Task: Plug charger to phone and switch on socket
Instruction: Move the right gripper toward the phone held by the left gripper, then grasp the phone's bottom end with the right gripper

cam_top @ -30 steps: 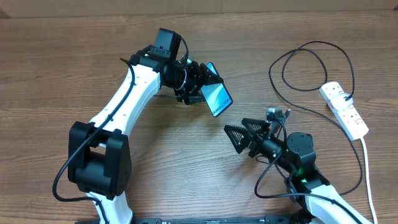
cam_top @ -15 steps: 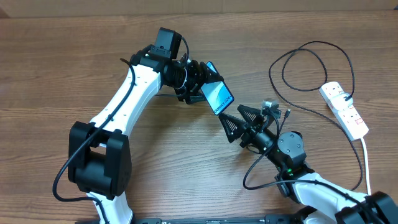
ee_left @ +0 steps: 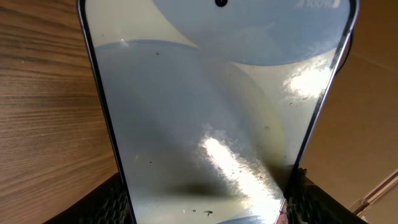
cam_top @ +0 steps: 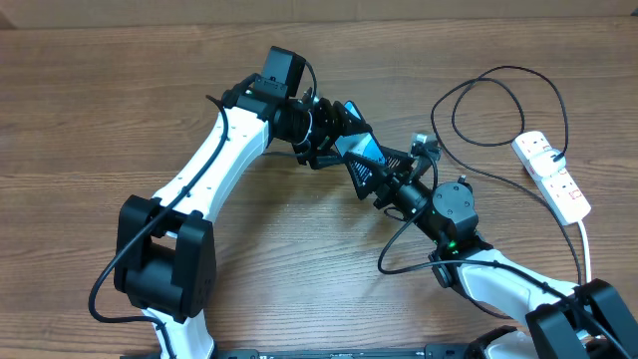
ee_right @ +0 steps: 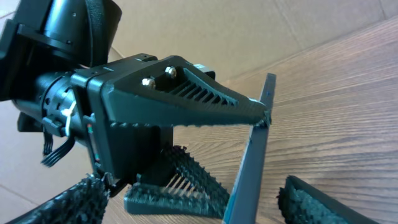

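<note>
Overhead shows the phone (cam_top: pixel 367 150) lifted off the surface (cam_top: pixel 100 120), a little toward 1 o'clock from the middle. The left gripper (cam_top: pixel 351 145) has its jaws closed on it. The right gripper (cam_top: pixel 382 178) meets it from 5 o'clock. In the right wrist view its jaws are spread wide, with the phone's thin edge standing between them and nothing held.

The charger (cam_top: pixel 510 68) loops loosely at 2 o'clock and runs to the socket (cam_top: pixel 553 178), which lies at the 3 o'clock edge, well apart from the phone. I cannot tell where the free tip ends up, as it is lost near the right arm.

My judgement is that only the presenting of the phone is done. No cable shows at the phone, so the plugging-in is left, and then the switch. The red switches are too small to read.

The phone is slim, with a light blue screen and a dark rim. In the left wrist view it shows glare, dust specks and a small camera dot at its top.
</note>
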